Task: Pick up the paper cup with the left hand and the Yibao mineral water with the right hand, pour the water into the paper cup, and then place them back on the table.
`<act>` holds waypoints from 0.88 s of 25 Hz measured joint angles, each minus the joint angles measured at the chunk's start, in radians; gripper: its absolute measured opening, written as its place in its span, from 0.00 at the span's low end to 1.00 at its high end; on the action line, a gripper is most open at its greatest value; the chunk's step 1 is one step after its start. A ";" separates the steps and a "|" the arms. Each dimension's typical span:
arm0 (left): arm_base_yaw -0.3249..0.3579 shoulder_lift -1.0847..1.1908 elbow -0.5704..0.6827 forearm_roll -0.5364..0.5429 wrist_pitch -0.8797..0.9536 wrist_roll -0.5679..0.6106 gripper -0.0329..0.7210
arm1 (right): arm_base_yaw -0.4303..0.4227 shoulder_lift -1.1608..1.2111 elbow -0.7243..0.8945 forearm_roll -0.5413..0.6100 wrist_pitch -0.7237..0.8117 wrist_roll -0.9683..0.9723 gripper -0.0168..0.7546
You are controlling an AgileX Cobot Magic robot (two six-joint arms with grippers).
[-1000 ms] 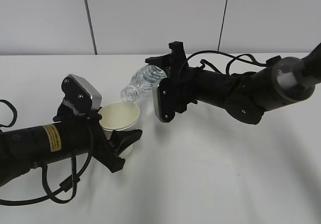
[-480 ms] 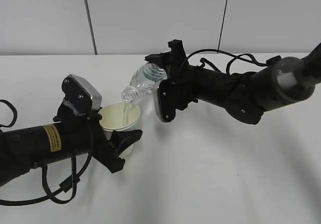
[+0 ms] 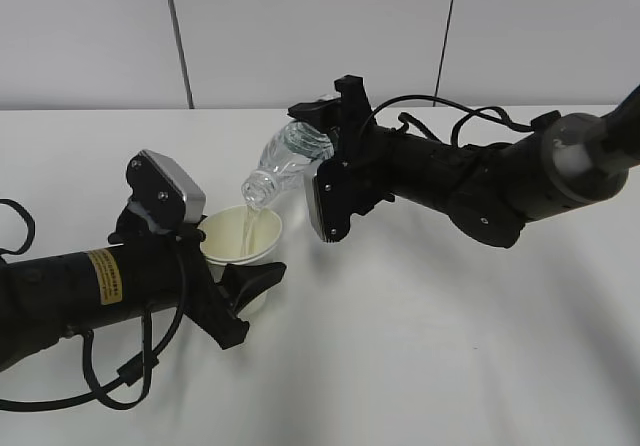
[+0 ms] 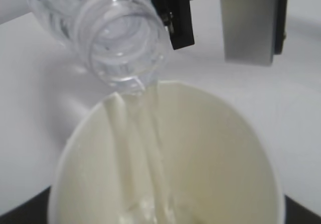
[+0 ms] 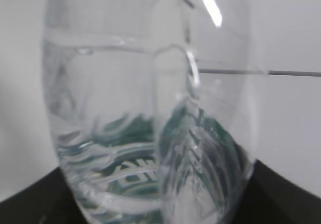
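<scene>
The white paper cup [image 3: 241, 236] is held above the table by my left gripper [image 3: 243, 278], which is shut on it; it fills the left wrist view [image 4: 165, 163]. My right gripper [image 3: 325, 131] is shut on the Yibao mineral water bottle [image 3: 283, 164], tilted neck-down to the left. Its open mouth [image 4: 123, 43] sits just above the cup's far rim and a thin stream of water runs into the cup. In the right wrist view the bottle [image 5: 150, 113] fills the frame, with its green label low down.
The white table [image 3: 430, 346] stretches to the front and right. A grey panelled wall [image 3: 300, 36] stands behind it. The right arm's cables [image 3: 440, 116] loop above its wrist.
The bottle has tipped further, neck lower, and water now pours into the cup. The cup and left arm have barely moved.
</scene>
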 joint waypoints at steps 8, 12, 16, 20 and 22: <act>0.000 0.000 0.000 0.001 0.010 0.000 0.60 | 0.000 0.000 0.000 0.002 -0.002 -0.029 0.63; 0.000 0.000 0.000 0.004 0.012 0.000 0.60 | 0.000 0.000 0.000 0.002 -0.005 -0.039 0.63; 0.000 0.000 0.000 0.007 0.014 0.000 0.60 | 0.000 0.000 0.000 0.004 -0.007 -0.041 0.63; 0.000 0.000 0.000 0.008 0.015 0.000 0.60 | 0.000 0.000 0.000 0.004 -0.010 -0.045 0.63; 0.000 0.000 0.000 0.008 0.015 0.000 0.60 | 0.000 0.000 0.000 0.004 -0.014 -0.045 0.63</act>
